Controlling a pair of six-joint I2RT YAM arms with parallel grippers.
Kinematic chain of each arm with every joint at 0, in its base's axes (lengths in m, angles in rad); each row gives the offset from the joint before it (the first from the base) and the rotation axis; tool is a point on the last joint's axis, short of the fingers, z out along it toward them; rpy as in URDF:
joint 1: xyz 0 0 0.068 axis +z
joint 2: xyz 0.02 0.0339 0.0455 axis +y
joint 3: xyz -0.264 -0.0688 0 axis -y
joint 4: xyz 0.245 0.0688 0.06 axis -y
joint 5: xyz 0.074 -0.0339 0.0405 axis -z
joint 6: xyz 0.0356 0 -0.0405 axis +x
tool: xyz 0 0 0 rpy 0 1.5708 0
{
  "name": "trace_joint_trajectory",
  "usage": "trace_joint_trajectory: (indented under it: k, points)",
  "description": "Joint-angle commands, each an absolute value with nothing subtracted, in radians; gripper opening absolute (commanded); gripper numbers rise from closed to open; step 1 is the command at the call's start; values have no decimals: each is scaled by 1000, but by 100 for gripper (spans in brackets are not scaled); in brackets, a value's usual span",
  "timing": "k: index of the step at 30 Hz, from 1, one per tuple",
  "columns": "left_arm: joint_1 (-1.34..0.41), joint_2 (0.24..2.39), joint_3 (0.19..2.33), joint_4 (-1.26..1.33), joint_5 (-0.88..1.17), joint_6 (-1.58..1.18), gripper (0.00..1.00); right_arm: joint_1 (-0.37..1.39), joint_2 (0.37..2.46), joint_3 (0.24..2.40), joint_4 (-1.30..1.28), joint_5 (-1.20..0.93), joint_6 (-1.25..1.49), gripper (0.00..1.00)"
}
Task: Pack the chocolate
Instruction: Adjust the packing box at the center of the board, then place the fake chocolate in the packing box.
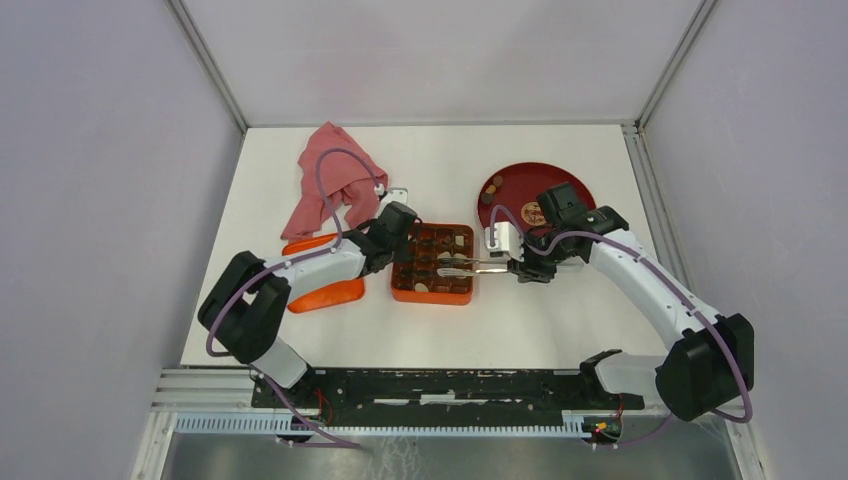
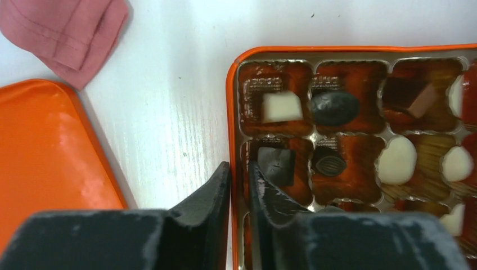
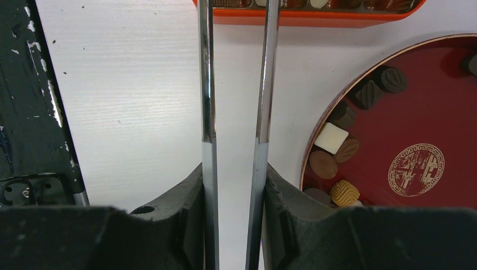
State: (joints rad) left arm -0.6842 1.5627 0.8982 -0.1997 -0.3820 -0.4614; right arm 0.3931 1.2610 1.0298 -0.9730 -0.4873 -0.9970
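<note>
Left end effector [image 2: 240, 185]: the jaws are almost together, one finger on each side of the left wall of the box [image 2: 337, 49]. I cannot tell if they press the wall or only stand around it.
Right end effector [image 3: 233, 177]: closed on the tongs [image 3: 208, 84], which it holds by their rear part. The two blades stand a little apart.
Tongs: they reach over the bench [image 3: 124, 84] into the box. Their tips are out of the wrist view and too small from above, so I cannot tell if a piece is between them.
Chocolate [image 2: 334, 108]: some pieces, dark and white, lie in the cells of the box, one per cell. The others lie on the plate [image 3: 427, 101], near its rim on the box side.
Around: the lid [image 2: 45, 157] is beside the box and the cloth [image 2: 67, 28] is behind it.
Risk, box: if the left jaws are loose, a push from the tongs could slide or tip the box and shake pieces out of their cells.
Risk, piece: smooth thin blades may let a round piece slip or roll, and it may land across a cell wall or on a piece already there.
Risk, arms: both work over the same box, so the tongs could touch the left fingers.
Axis: the dark oval piece lies flat, with its long axis across the left wrist view. The white block beside it sits tilted in its cell.
</note>
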Motion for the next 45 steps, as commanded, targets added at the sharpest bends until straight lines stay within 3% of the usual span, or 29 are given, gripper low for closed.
trace_joint_trajectory:
  k: [1, 4, 14, 27, 37, 45]
  points:
    - [-678, 1595, 940, -167, -364, -532, 29, 398, 1280, 1046, -932, -489, -1001, 0]
    - [-675, 1594, 935, -170, -365, -544, 40, 399, 1300, 1047, -943, -488, -1004, 0]
    - [-671, 1422, 952, -234, -392, -559, 56, 398, 1340, 1028, -967, -485, -1008, 0]
    - [-672, 1243, 881, -250, -382, -632, 56, 418, 1384, 1003, -948, -483, -968, 8]
    - [-673, 1214, 883, -259, -387, -638, 57, 441, 1392, 991, -935, -490, -948, 32]
    - [-672, 1186, 878, -260, -384, -649, 57, 443, 1391, 1000, -918, -490, -918, 39]
